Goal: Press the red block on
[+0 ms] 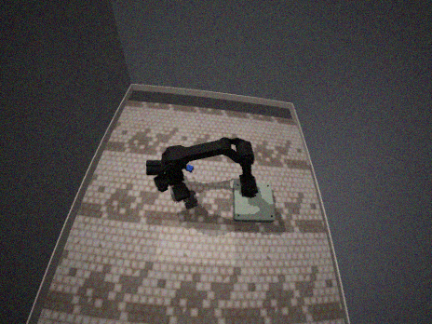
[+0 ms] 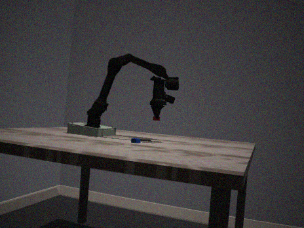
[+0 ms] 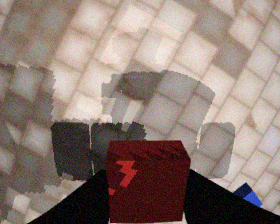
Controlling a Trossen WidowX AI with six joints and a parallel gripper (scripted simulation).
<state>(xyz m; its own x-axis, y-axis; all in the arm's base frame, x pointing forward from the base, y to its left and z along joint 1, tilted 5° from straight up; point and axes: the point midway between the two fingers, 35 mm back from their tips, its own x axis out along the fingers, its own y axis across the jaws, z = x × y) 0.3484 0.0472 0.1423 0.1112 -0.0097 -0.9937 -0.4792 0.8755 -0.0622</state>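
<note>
Red block (image 2: 155, 119) (image 3: 146, 186), small and box-shaped, pinched between the two dark fingers of the black metal claw (image 1: 190, 205) (image 2: 156, 116) (image 3: 145, 178), held up above the tile-patterned tabletop (image 1: 195, 266) (image 2: 183, 154) (image 3: 175, 20). Down on that surface, off to one side and lower than the claw, toward the bottom right corner of the wrist view, the small blue block (image 1: 190, 168) (image 2: 135, 140) (image 3: 248, 195); probably a sideways carry next, then careful lining-up before any press.
</note>
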